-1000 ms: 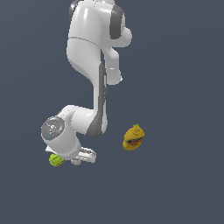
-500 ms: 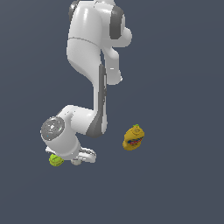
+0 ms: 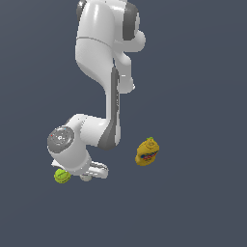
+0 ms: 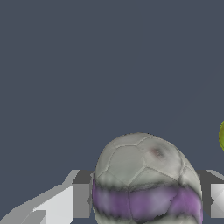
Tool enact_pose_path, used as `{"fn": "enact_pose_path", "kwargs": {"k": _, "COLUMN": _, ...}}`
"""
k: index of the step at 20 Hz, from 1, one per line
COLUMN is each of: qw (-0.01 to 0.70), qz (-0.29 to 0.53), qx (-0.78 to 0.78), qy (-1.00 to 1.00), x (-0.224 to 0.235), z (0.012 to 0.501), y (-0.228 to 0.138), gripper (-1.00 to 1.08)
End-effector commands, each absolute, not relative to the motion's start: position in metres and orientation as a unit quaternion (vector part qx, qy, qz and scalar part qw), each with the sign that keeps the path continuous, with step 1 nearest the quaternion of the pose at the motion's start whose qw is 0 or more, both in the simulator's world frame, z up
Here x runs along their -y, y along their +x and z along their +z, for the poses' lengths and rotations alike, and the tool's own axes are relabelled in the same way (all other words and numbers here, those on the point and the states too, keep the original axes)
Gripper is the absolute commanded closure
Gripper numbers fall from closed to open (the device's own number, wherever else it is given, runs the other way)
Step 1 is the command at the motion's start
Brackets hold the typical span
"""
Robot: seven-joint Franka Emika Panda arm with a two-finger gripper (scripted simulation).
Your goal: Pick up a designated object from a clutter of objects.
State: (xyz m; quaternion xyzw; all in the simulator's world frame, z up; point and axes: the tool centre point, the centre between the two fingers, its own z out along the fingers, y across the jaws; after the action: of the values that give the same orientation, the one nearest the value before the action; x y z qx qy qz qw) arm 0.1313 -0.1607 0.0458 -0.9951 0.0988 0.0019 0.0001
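From the exterior view my arm [image 3: 108,72] bends down over the dark floor [image 3: 193,202] and my wrist sits low at that view's lower left, blocking nearly everything beneath it. There I can make out only a small grey-white bit of the purple-marked ball [image 3: 86,177] peeking out under my hand, with the yellow-green ball [image 3: 61,176] just beside it toward the exterior view's left. The mustard bottle [image 3: 147,152] lies well apart from both, toward the exterior view's right, standing upright with its red and blue label showing.

My wrist view gives what the other hides. The purple-marked ball [image 4: 146,179] fills the space between my fingers [image 4: 81,199], its pale stitched panels and purple band plain to see. My gripper [image 4: 146,199] has one finger on each side of the ball, and the pads look close against its sides. I cannot tell whether they are pressing on it or merely bracketing it. A sliver of the yellow-green ball [image 4: 222,135] shows at the edge of this picture, near the ball I am around but not touching it as far as I can see. The bottle does not appear in my wrist view at all.
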Motion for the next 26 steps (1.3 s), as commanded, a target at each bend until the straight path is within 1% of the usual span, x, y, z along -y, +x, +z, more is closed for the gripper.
{"fn": "enact_pose_path", "kwargs": {"k": 1, "qw": 0.000, "qz": 0.001, "qx": -0.098, "qy": -0.995, "x": 0.151, "z": 0.057, "y": 0.132, "gripper": 1.08}}
{"fn": "enact_pose_path", "kwargs": {"k": 7, "qw": 0.000, "qz": 0.001, "qx": -0.098, "qy": -0.995, "x": 0.114, "z": 0.096, "y": 0.133, "gripper": 1.08}}
{"fn": "enact_pose_path", "kwargs": {"k": 26, "qw": -0.001, "qz": 0.000, "qx": -0.098, "qy": -0.995, "x": -0.044, "z": 0.270, "y": 0.137, "gripper": 1.08}}
